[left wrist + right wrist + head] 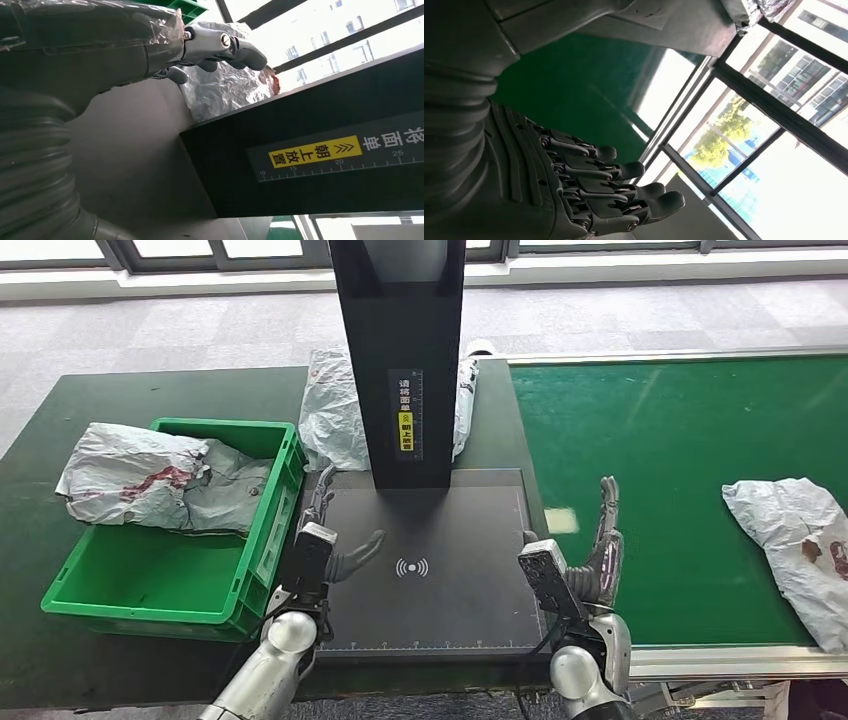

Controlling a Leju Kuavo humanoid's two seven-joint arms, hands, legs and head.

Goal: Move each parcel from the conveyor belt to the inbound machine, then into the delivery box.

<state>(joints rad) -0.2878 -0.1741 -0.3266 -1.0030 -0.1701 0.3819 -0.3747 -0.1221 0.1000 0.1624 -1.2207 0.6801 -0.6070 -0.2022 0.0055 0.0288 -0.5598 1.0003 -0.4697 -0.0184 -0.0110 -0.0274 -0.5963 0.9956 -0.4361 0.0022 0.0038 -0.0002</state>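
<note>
A black flat platform of the inbound machine (pixel 440 580) is seen in the head view on a dark table (pixel 100 650), with a tall black column (pixel 400 350) rising from its far edge; a yellow label (pixel 406 424) with a ruler scale is fixed to the column's front. The left hand (pixel 325 545) is held over the platform's left edge, just beside the green delivery box (pixel 260 540), with its fingers apart and its thumb pointed toward the wireless mark (pixel 411 567) printed on the platform; nothing is gripped in it. The right hand (pixel 595 560) is raised at the platform's right edge, where the machine meets the green conveyor belt (pixel 650 460), its fingers straight, spread and empty, as is confirmed in the right wrist view (pixel 589 190). One crumpled grey parcel with red marks (pixel 150 480) is draped over the far left rim of the delivery box, partly inside it and partly out on the table. A second grey parcel (pixel 335 415) is lodged behind the column, showing on both sides of it, and is also seen past the left fingers in the left wrist view (pixel 225 87). A third grey parcel (pixel 800 550) is laid on the conveyor belt at the right, well apart from the right hand.
</note>
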